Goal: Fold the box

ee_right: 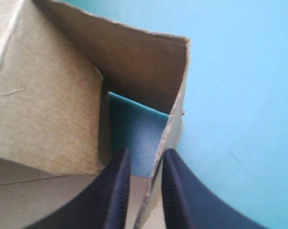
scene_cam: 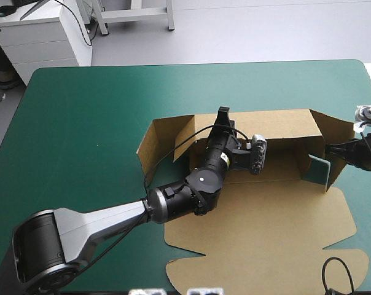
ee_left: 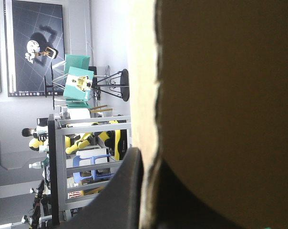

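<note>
On the teal-green cover (scene_cam: 81, 123) lies the box (scene_cam: 265, 227); bare cover spreads wide to the box's left and beyond its far wall, and only a narrow strip shows to its right.

High view alone shows the whole brown sheet. The far wall is raised, a flap stands at each end of it, the floor is flat, and a broad lid panel with notched corners lies flat on the near side.

Left arm: it reaches from the box's near left, joints bent above the box's left half, with the left gripper (scene_cam: 222, 115) at the top edge of the far wall. The left wrist view adds the grip. The wall's cut edge runs into the left gripper (ee_left: 151, 160), one black finger (ee_left: 127, 191) lies against the board, and the box (ee_left: 220, 95) is clamped.

Right arm: it comes level from the box's right, with the right gripper (scene_cam: 331, 149) at the right-end flap. The right wrist view shows the right gripper (ee_right: 145, 155) closing on that flap's edge. The box (ee_right: 48, 105) stands ahead, with cover (ee_right: 239, 95) beside the flap and in the gap behind it.
</note>
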Available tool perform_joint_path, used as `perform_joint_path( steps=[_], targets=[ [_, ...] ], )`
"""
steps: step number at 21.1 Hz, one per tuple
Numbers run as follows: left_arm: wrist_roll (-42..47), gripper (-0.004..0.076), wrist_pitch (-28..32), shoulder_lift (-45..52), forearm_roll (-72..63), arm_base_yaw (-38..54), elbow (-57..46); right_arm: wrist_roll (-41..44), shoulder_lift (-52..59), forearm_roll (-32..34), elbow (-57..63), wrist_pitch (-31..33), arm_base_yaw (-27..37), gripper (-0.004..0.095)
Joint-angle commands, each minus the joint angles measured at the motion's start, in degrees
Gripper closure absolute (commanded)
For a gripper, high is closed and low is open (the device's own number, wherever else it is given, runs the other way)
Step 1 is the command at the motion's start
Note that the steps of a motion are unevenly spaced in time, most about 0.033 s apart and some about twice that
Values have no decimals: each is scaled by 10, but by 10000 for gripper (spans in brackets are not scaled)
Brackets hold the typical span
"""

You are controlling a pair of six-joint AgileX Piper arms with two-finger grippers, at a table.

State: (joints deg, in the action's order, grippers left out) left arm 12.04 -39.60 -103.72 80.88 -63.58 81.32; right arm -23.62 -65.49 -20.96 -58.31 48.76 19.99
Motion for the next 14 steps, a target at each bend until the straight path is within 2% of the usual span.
perform_joint_path(
  steps=[1,14],
  targets=[
    [10,731,-21,29,2,-1,12,2,11,15,-14,-44,5,926],
    [4,731,-11,29,2,-1,12,3,-30,11,-14,-31,5,918]
  ],
)
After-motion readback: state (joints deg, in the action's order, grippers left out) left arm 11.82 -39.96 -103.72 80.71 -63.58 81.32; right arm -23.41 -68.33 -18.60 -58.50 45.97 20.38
